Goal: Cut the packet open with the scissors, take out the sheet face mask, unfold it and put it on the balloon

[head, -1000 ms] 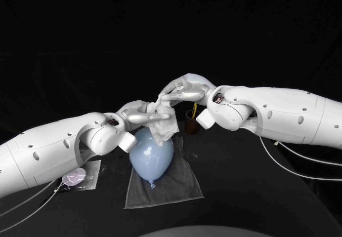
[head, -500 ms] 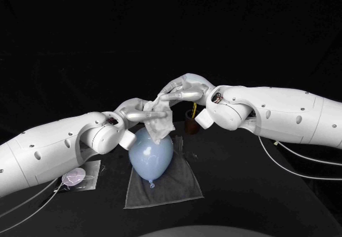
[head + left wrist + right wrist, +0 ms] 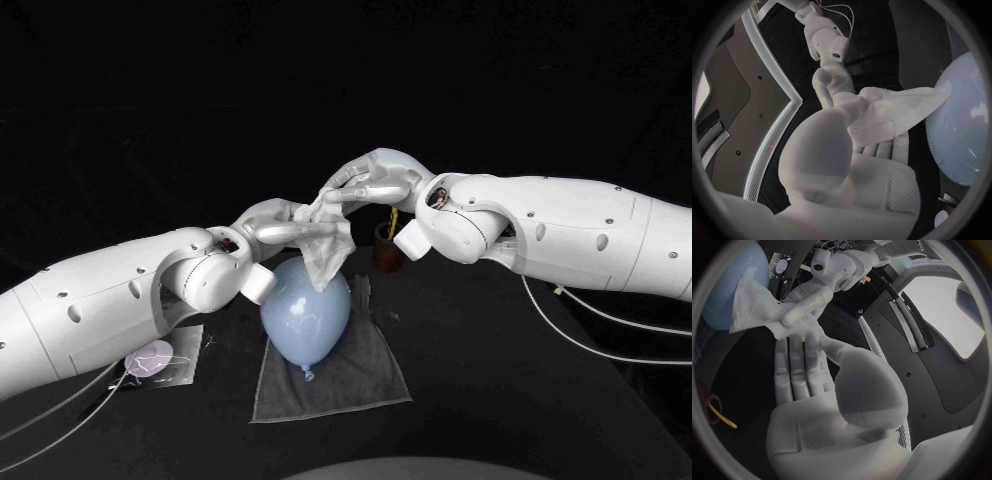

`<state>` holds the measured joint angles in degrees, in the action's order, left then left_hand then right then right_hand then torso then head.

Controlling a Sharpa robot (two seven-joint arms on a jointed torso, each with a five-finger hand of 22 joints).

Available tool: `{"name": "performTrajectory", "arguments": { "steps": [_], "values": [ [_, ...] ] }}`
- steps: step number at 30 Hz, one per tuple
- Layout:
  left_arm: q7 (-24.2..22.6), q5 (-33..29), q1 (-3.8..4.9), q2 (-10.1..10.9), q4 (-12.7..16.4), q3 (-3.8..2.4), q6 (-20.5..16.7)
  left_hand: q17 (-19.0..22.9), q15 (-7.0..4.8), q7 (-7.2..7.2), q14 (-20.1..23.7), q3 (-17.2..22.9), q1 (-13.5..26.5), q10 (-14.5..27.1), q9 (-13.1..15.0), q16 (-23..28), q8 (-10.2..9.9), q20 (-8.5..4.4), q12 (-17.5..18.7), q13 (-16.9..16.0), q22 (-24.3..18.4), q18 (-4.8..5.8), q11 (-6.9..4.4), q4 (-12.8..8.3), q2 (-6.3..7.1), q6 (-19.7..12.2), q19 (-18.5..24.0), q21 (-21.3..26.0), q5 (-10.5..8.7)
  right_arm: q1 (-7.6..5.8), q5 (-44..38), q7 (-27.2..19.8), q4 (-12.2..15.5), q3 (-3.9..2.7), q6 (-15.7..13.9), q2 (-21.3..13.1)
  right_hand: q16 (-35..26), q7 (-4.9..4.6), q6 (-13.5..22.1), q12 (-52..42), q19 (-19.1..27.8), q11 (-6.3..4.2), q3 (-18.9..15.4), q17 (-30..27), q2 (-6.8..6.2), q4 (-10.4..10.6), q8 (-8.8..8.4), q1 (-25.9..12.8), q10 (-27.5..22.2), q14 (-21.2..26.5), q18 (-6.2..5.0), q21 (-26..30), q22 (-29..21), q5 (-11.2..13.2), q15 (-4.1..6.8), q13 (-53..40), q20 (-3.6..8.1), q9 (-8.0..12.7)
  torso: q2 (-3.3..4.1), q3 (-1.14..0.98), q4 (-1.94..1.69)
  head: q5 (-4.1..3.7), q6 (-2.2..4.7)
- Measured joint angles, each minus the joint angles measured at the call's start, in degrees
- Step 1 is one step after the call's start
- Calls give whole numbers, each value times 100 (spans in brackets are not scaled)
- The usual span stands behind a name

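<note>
Progress: packet cutting and mask removal are looking done. The white sheet face mask [image 3: 326, 250] is out and hanging in the air between both hands. Unfolding is looking underway, placing not yet done.
Left robot hand [image 3: 284, 230]: closing on the mask's middle part, pinching it just above the balloon.
Right robot hand [image 3: 369, 182]: pinching the mask's upper edge, sitting higher and farther from the robot.
Mask state: hanging bunched and creased, not spreading flat; face shape not readable.
Mask axis: long axis running steeply down from the right robot hand. The lower end is pointing at the balloon's far, round end. Touching it or just above, cannot tell.
Balloon: pale blue teardrop balloon [image 3: 306, 315] is lying on a grey cloth towel [image 3: 346, 385] on the black bench [image 3: 505, 400]. Its long axis is running toward and away from the robot, with the knot end pointing at the robot.
Remaining: opening the sheet fully, then draping it over the balloon.
Other: brown cup [image 3: 389, 255] with a yellow handle sticking out, likely the scissors, is standing just behind the towel.
</note>
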<state>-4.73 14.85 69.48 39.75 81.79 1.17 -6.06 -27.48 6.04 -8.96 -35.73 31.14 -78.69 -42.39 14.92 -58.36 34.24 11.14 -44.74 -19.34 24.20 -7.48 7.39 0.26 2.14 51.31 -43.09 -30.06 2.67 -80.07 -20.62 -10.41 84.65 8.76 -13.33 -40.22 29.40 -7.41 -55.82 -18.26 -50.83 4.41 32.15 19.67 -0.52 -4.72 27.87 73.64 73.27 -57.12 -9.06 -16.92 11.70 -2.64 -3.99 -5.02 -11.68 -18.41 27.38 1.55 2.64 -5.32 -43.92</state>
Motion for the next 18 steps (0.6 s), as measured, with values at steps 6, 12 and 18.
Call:
{"name": "performTrajectory", "arguments": {
  "steps": [6,12,18],
  "values": [
    [-22,-109,2,-2,10,-2,174,886,23,-108,-776,193,150,-714,418,1229,-57,311,1337,949,-667,-195,68,-82,74,-215,-360,756,1,1,-25,-12,-28,1,-50,20,0,-6,8,0,0,0,0,0,0,0,0,0,0,0,-68,0,-1,1,0,0,0,-6,0,0,0,12,-1],
    [-21,-222,2,15,17,-2,315,1290,45,-166,-1291,262,283,-1050,332,2141,-570,260,2238,1453,-1069,-273,125,-71,231,-497,-777,1140,44,1,-42,-33,-55,1,-122,10,0,-6,26,0,0,0,-1,0,0,0,0,0,0,0,-68,0,-2,2,0,1,0,-16,1,-1,0,27,-5],
    [11,-312,3,49,10,-1,398,1453,147,-129,-1231,270,403,-959,207,2675,-929,315,2649,1569,-1320,-273,250,-79,486,-863,-869,1421,35,3,-52,-63,-62,1,-177,-31,0,-6,27,0,0,1,0,0,-1,-2,-2,0,0,0,-67,0,-3,4,0,-1,0,-16,-1,-2,0,43,-1]
  ]
}}
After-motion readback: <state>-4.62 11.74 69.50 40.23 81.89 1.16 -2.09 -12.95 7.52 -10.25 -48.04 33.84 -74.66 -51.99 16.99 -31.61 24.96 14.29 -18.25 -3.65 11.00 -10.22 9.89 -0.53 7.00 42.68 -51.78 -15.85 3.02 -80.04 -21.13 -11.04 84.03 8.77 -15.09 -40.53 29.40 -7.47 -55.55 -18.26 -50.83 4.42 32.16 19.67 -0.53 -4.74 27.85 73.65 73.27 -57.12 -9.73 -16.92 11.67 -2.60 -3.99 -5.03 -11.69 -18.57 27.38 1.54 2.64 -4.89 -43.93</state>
